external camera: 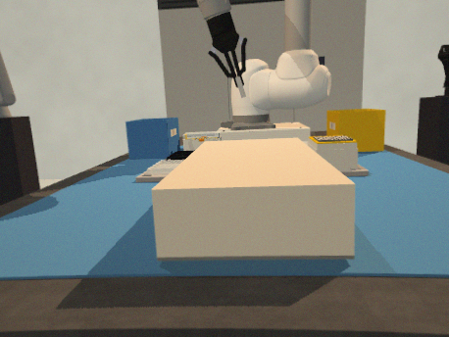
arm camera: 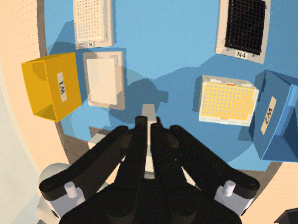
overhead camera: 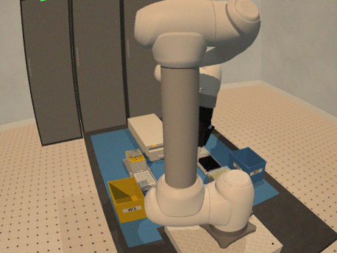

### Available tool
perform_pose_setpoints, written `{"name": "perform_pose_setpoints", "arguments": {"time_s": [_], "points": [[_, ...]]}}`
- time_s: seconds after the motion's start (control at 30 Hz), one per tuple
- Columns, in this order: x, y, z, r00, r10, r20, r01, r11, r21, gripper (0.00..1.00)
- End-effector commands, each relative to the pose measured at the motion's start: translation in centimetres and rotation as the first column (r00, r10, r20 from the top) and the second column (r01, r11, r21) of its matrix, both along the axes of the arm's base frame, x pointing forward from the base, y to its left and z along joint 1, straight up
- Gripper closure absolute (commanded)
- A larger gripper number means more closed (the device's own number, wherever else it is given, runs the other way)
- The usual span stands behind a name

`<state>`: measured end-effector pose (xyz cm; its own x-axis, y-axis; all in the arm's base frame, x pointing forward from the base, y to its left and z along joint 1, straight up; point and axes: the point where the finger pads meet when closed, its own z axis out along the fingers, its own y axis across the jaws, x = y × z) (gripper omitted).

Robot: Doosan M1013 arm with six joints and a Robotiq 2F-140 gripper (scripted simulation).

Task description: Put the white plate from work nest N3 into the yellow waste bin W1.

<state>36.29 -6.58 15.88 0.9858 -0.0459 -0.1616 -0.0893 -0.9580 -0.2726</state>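
My gripper [arm camera: 148, 113] hangs high over the bench, jaws pinched together on nothing. The white plate [arm camera: 103, 78] lies flat in its nest, just beside the yellow bin W1 [arm camera: 53, 86]. The risk as I see it: descending with jaws this narrow, I'd jab the plate or nudge the plain flat piece next door instead of gripping.
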Motion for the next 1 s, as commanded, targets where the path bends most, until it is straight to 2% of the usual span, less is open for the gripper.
{"name": "perform_pose_setpoints", "arguments": {"time_s": [0.0, 0.07, 0.2, 0.27, 0.4, 0.47, 0.57, 0.7, 0.77, 0.97], "points": [[1.7, -0.2, 0.6, 1.0, -0.005, 0.011, 0.006, 0.997, -0.074, 0.9], [2.7, -0.2, 0.9, 1.0, -0.007, 0.023, 0.01, 0.994, -0.113, 0.9], [3.4, -0.2, 1.2, 1.0, -0.007, 0.023, 0.01, 0.994, -0.113, 0.9], [4.3, 0.0, 1.5, 0.999, -0.011, 0.051, 0.019, 0.985, -0.173, 0.9], [5.6, 0.2, 2.1, 0.999, -0.011, 0.054, 0.02, 0.984, -0.179, 0.9], [6.5, 0.4, 2.5, 0.996, -0.013, 0.09, 0.034, 0.972, -0.232, 0.9], [7.8, 0.8, 3.1, 0.996, -0.013, 0.093, 0.035, 0.971, -0.237, 0.9], [8.0, 0.8, 3.2, 0.996, -0.013, 0.093, 0.035, 0.971, -0.237, 0.9], [8.7, 1.0, 3.6, 0.99, -0.014, 0.137, 0.053, 0.958, -0.283, 0.9], [10.5, 1.7, 4.5, 0.99, -0.014, 0.141, 0.055, 0.956, -0.287, 0.9]]}}
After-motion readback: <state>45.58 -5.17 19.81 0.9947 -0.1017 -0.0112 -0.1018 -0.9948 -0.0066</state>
